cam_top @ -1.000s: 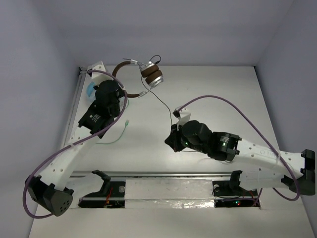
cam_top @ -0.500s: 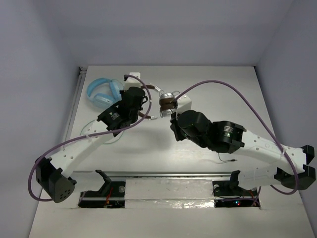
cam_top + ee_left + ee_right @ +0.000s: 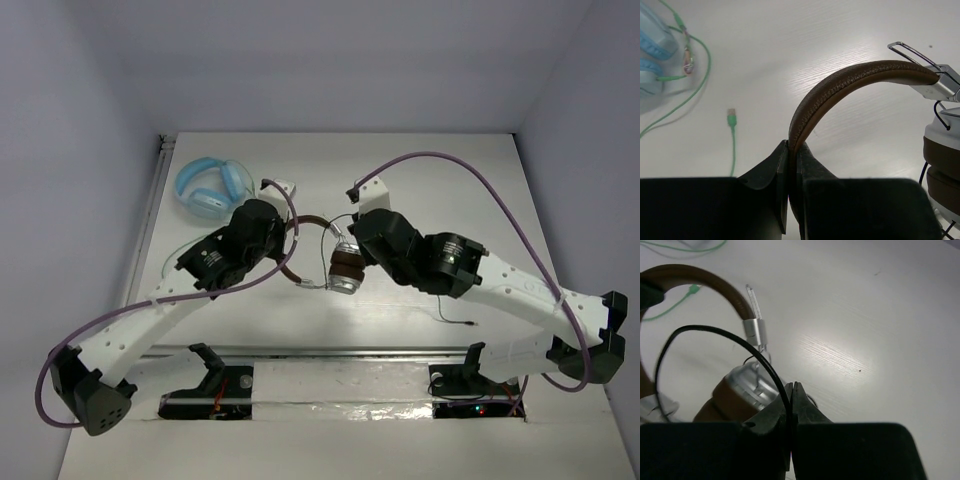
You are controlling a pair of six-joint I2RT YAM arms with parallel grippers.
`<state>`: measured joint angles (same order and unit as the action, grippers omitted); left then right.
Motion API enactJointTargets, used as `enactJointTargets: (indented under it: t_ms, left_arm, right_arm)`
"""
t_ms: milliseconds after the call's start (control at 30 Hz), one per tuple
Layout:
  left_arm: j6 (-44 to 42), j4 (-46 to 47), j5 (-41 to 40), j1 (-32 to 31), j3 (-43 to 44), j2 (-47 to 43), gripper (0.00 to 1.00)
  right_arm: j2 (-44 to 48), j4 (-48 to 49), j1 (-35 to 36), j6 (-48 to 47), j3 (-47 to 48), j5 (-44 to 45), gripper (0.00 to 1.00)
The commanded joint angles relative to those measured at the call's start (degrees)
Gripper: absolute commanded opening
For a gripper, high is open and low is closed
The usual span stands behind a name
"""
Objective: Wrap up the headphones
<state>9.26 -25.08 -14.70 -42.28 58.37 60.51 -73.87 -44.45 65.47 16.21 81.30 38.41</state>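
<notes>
The left claw (image 3: 789, 150) clamps the brown headband (image 3: 850, 80), steadying the headphones (image 3: 345, 272) near the middle of the table (image 3: 470, 170) — an anchor, I judge. The right claw (image 3: 791, 390) pinches the thin black cable (image 3: 715, 332) (looped beside a silver cup (image 3: 747, 382)), probably to wind it round.

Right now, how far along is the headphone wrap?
Early. Done: both grips are made. In hand: left gripper shut on the brown headband, right gripper pinching the black cable, which arcs over the ear cups. Left: the winding itself; the cable's tail lies loose on the table, no finished turns visible.
</notes>
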Motion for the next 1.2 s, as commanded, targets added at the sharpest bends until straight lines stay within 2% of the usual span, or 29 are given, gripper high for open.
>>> enactJointTargets:
  t_ms: [0,300,400,533,700,933,1067,1167]
  left_arm:
    - [-0.2,3.3,7.9,0.1,-0.1,-4.2,0.00]
    - [-0.8,2.4,14.4,1.9,0.3,-7.0,0.00]
    - [-0.7,3.2,18.8,5.5,0.5,-7.8,0.00]
    - [-0.6,5.7,29.2,10.5,0.5,-8.7,0.00]
    - [0.4,9.4,38.0,12.8,0.2,-7.7,0.00]
    - [2.8,11.8,49.0,16.2,3.4,-6.6,0.00]
    - [4.6,13.5,52.0,16.7,5.4,-6.1,0.00]
    - [7.3,15.9,51.3,16.7,6.5,-6.5,0.00]
  right_arm:
    - [1.3,4.3,-2.2,-2.1,-1.8,3.8,0.00]
    - [3.5,16.1,-10.4,-3.6,-9.7,1.1,0.00]
    - [5.0,18.9,-11.5,-3.2,-11.9,0.1,0.00]
    - [8.1,23.9,-13.0,-1.5,-15.7,-2.3,0.00]
    - [11.2,31.2,-14.1,-0.7,-22.2,-11.2,0.04]
    - [17.8,48.3,-19.9,1.5,-33.6,-25.0,0.08]
    - [19.8,55.0,-24.3,3.4,-38.3,-38.0,0.14]
    - [20.7,61.5,-25.0,5.1,-42.1,-46.1,0.15]
